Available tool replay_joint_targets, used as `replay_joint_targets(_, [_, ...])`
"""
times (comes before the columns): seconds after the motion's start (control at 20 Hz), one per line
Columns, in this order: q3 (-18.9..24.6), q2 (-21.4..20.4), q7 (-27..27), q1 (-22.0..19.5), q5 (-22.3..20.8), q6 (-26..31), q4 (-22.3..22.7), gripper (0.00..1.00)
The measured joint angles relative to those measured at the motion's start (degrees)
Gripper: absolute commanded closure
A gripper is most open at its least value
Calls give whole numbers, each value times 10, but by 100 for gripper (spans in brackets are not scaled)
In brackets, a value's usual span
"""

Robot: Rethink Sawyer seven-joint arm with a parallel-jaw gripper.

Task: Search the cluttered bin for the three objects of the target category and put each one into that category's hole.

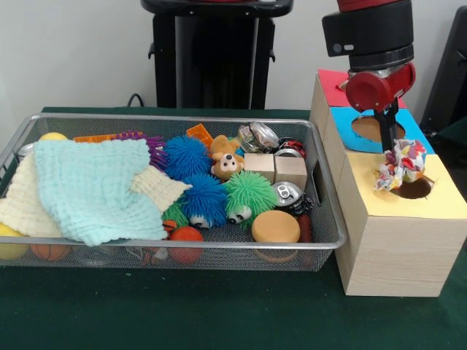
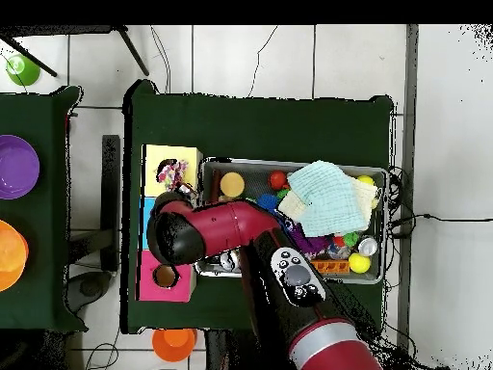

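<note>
A: Front view, largest item first?

B: Bin (image 1: 325, 240), silver wire mesh, on the green table (image 1: 219, 321). It holds a mint cloth (image 1: 95, 186) lying over a cream cloth (image 1: 25, 208), fuzzy balls, cans, wooden blocks and a tan disc (image 1: 275, 226).

A: Beside it?

B: Wooden box (image 1: 398, 251) with red, blue and yellow tops, touching the bin's right end. The hole (image 1: 416, 189) sits in the yellow top.

A: Arm?

B: It comes down over the box. Gripper (image 1: 387, 148) is clamped on a patterned bundle (image 1: 400, 164).

A: Bundle position?

B: Hanging just above the hole's left rim. Overhead view shows the bundle (image 2: 172, 172) over the yellow top
</note>
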Motion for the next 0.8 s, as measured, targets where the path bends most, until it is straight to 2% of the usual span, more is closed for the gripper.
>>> replay_joint_targets(0.4, [-9,6,0,0,0,-62,0,100])
replay_joint_targets(0.8, [-11,6,0,0,0,-69,0,100])
